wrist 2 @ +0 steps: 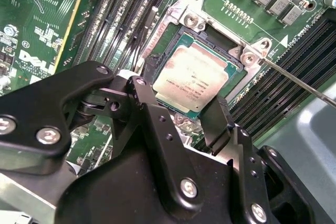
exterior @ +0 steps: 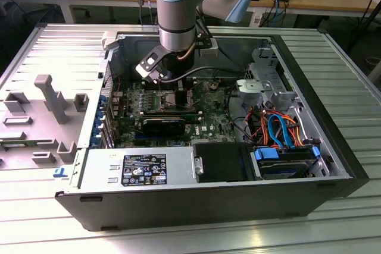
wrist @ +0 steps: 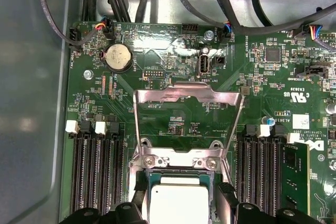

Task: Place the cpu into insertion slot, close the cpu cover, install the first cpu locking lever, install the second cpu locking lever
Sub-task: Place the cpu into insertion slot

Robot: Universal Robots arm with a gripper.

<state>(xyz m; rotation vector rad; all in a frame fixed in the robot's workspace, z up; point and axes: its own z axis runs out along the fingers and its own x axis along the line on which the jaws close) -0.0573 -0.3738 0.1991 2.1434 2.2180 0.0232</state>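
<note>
1. The cpu lay flat in the insertion slot with its dull silver top facing up. It sat directly below the fingers of the hand.
2. The hand hovered open above the cpu. Its two black fingers stood above opposite edges of the chip. In the first wrist view the cpu sat the same way below the hand.
3. The cpu cover stood swung open. It tilted up from its hinge on the side of the insertion slot away from the hand, and green board showed through its square window.
4. A thin locking lever stuck out from one corner of the slot, slanting away from the hand.
5. Long black memory slots ran along both sides of the hand, just beside its fingers.
6. Beyond the open cover, farther from the hand, sat a coin cell battery and a bundle of black cables.
7. In the exterior view the arm reached down into an open computer case lying on a ribbed metal desk. The power supply lay well apart from the hand.
</note>
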